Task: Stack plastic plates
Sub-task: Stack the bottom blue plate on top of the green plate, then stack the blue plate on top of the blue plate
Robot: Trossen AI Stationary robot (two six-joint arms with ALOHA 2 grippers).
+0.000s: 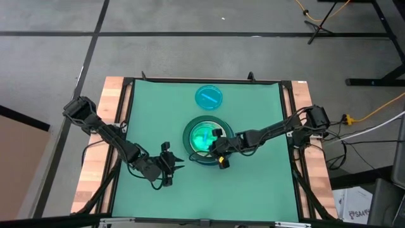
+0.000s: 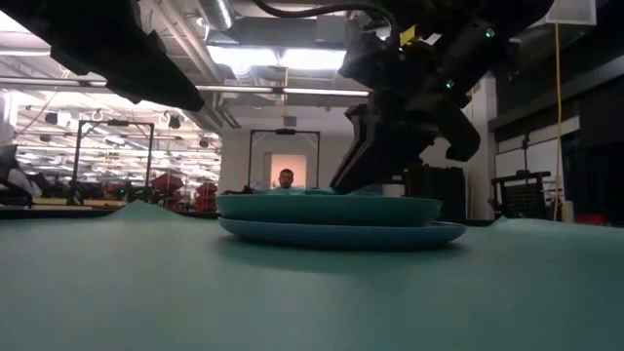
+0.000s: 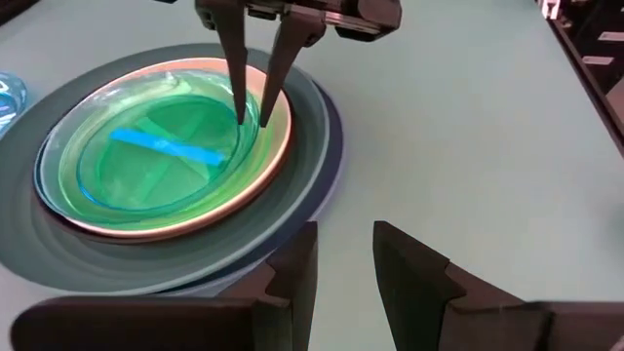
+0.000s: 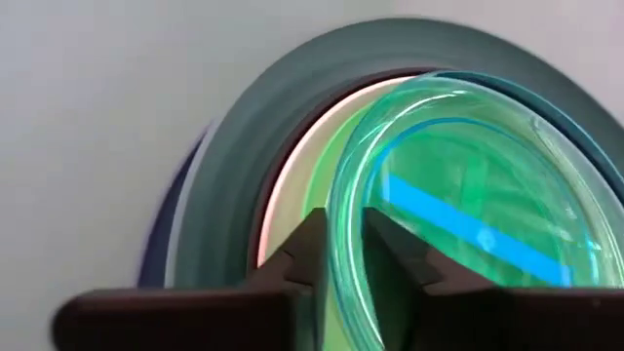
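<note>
The right gripper (image 3: 252, 105) is opening its jaws at the rim of a lime plate (image 4: 458, 205), lying in the stack (image 1: 204, 138) at mid desk, while the left gripper (image 1: 169, 163), jaws open, waits beside.

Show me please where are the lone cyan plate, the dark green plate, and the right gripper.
lone cyan plate (image 1: 209, 97), high view, its centre.
dark green plate (image 3: 307, 117), left wrist view, bare rim.
right gripper (image 3: 252, 109), left wrist view, between its fingertips, letting go of a lime-green plate (image 4: 429, 146), right wrist view, its rim.
</note>
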